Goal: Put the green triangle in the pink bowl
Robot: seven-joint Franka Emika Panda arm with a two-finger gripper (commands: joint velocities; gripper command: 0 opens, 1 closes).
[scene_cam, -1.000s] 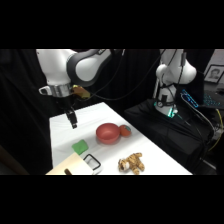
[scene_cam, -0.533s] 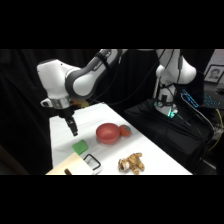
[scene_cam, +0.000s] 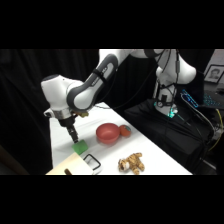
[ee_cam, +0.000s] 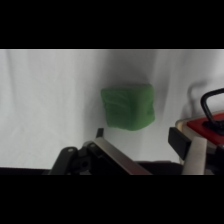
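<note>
While gripper (scene_cam: pixel 74 138) hangs open above green triangle (scene_cam: pixel 79 146), nothing is gripped.
Triangle sits on white table (scene_cam: pixel 145 145), left of pink bowl (scene_cam: pixel 108 134); fingers hang well above it, not touching.

Green triangle (scene_cam: pixel 79 146): small bright green blocky wedge, flat on the table, near the pink bowl, on its left in the side view.
Pink bowl (scene_cam: pixel 108 134): round, reddish-pink, upright.

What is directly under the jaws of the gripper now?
The green triangle lies below the gripper on the white table, untouched. Its underside is hidden, and the pink bowl stands apart, to the side.
</note>
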